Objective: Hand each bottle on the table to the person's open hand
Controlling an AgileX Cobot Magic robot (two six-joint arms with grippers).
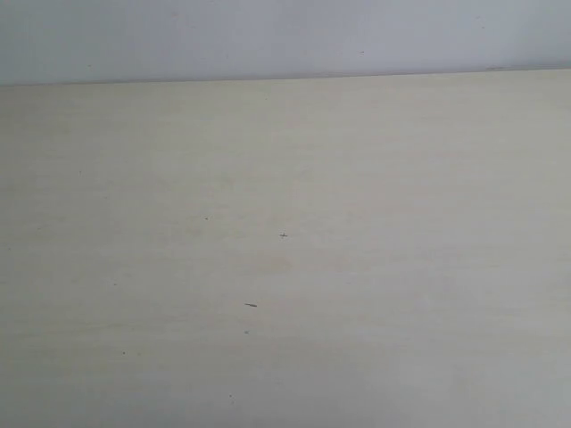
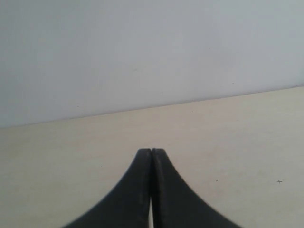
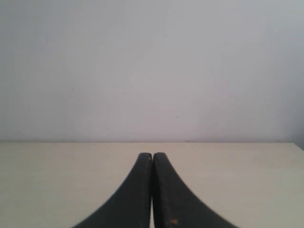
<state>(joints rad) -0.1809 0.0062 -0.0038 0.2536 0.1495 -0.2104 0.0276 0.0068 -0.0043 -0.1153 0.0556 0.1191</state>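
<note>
**Both grippers closed, aimed across the bench at the wall**

Exterior view: pale cream wood-grain bench (image 1: 375, 267) fills most of the frame and runs back to a plain grey-white wall (image 1: 285, 36). A short dark dash (image 1: 251, 305) and a tiny cross-shaped mark (image 1: 283, 235) sit near the bench middle, apart from each other.

Left gripper (image 2: 151, 151): black fingers (image 2: 140, 190) pressed together along their length, clamped on nothing, pointing over the bench toward the wall.

Right gripper (image 3: 152, 155): same, fingers (image 3: 166, 190) together and gripping nothing. There is a small orange fleck (image 3: 174, 221) on one finger.

Where the bottles are: cannot tell from these views.
</note>
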